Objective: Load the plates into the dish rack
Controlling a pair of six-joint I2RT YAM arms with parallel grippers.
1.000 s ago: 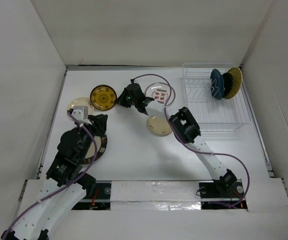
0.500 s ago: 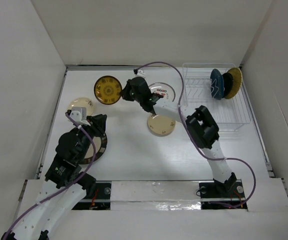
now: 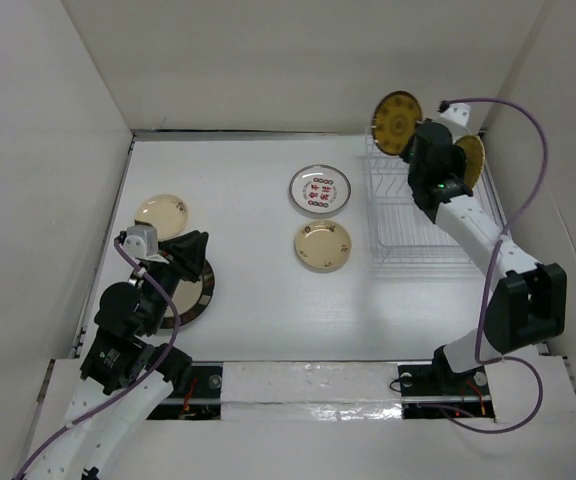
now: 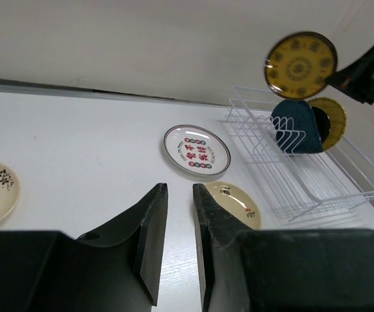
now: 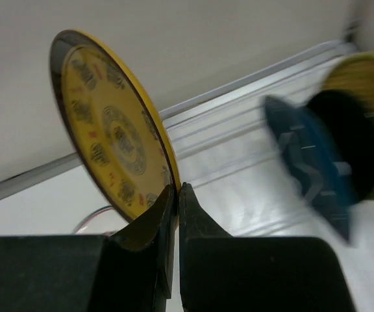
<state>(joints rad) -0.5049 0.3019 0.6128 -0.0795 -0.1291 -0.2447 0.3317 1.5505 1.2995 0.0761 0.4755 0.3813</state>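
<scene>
My right gripper (image 3: 418,137) (image 5: 177,187) is shut on the rim of the yellow patterned plate (image 3: 396,122) (image 5: 112,130) (image 4: 301,64), held upright in the air over the far left corner of the dish rack (image 3: 430,232) (image 4: 317,188). In the rack stand a blue leaf-shaped plate (image 4: 295,127) (image 5: 310,162) and a woven yellow plate (image 3: 471,155) (image 4: 333,117). A white plate with red-green marks (image 3: 320,189) (image 4: 197,149) and two cream plates (image 3: 323,245) (image 3: 161,211) lie on the table. My left gripper (image 3: 193,250) (image 4: 179,188) hovers over the large dark-rimmed plate (image 3: 186,298), jaws slightly apart, holding nothing.
White walls close in the table on the left, back and right. The right arm's purple cable (image 3: 528,120) loops over the rack's right side. The rack stands against the far right corner.
The right arm lifted the yellow patterned plate off the table's far left and swung it right, up over the rack. The left arm drew back slightly toward its base.
</scene>
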